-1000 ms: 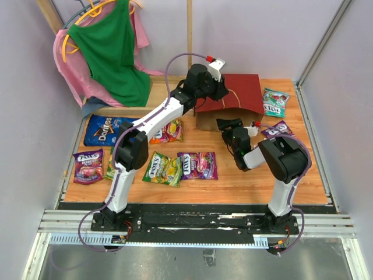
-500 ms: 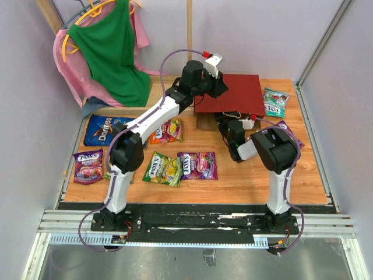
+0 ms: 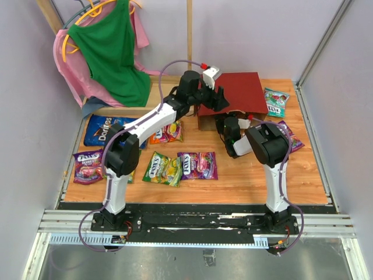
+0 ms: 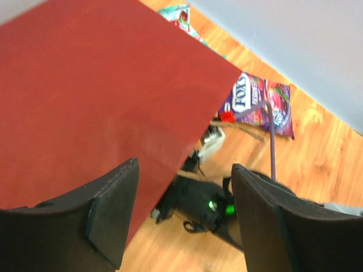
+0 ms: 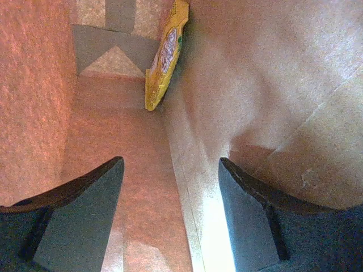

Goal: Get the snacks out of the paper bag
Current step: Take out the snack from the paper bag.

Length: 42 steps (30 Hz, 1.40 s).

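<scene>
The wooden counter (image 3: 245, 175) was covered with loose snacks, and the dark red paper bag (image 3: 245, 93) was laid on its side at the back, its mouth toward the near edge. A blue Doritos bag (image 3: 102, 129) was seen far left, well apart from both hands. The left hand (image 4: 184, 170) was held spread over the bag's red upper panel by the mouth. The right hand (image 5: 170, 164) was pushed inside, fingers spread. A yellow packet (image 5: 164, 54) was left leaning on the brown wall ahead, untouched.
</scene>
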Each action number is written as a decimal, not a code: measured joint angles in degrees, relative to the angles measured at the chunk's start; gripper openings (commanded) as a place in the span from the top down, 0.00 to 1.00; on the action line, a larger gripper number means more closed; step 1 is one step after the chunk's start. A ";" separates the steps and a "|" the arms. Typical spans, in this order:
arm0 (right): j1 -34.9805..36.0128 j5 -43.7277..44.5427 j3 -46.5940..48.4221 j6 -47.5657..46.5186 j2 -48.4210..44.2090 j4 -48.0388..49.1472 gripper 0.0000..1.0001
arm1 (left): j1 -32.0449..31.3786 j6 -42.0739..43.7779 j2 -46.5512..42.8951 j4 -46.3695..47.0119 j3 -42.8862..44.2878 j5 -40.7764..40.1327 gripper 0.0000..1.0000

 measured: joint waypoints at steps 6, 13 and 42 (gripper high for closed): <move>-0.33 0.20 0.57 4.09 1.46 1.86 0.30 | 0.02 4.55 -8.22 4.37 -13.55 4.04 0.06; -0.61 0.37 0.37 6.10 1.97 3.10 0.30 | -0.02 13.62 -15.21 7.91 -18.95 12.98 0.06; -0.92 0.26 -2.80 10.58 5.90 16.74 0.30 | -8.15 28.09 1.95 -3.23 0.37 -2.67 0.99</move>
